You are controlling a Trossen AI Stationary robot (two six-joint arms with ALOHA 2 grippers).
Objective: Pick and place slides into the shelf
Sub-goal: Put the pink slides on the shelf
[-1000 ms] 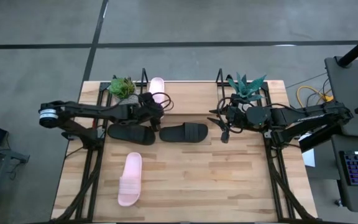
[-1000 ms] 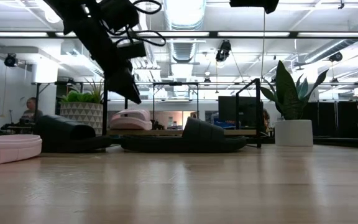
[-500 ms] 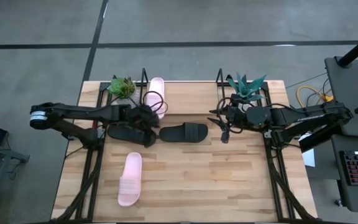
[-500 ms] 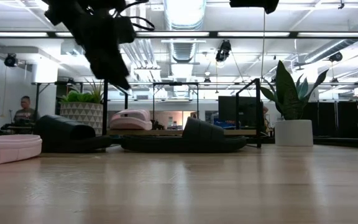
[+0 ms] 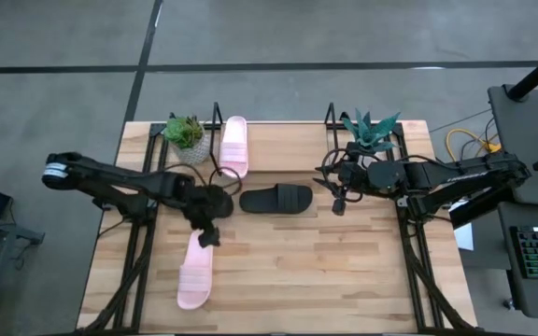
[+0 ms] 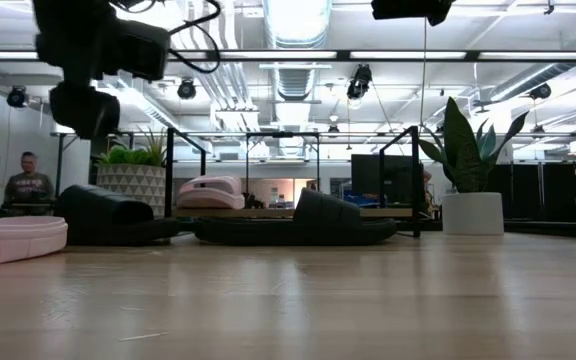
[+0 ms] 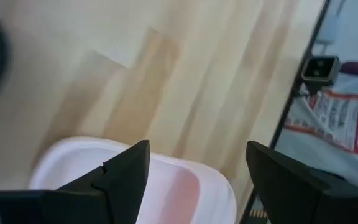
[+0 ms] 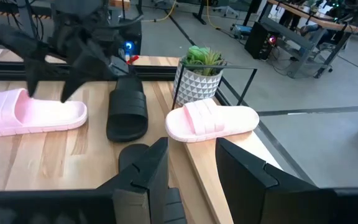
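Hovering over the near pink slide, the left gripper is holding its dark fingers wide apart with nothing between them; its wrist view is showing the slide's smooth, rounded end against pale wood grain. The other pink slide, ribbed across its broad strap, is lying on the wooden base of the thin black wire shelf. One matte black slide is sitting flat on the table in front of the shelf; a second black slide is lying mostly hidden under the left arm from above. The right gripper is waiting high above the table, to the right of the black slide, fingers partly parted and empty.
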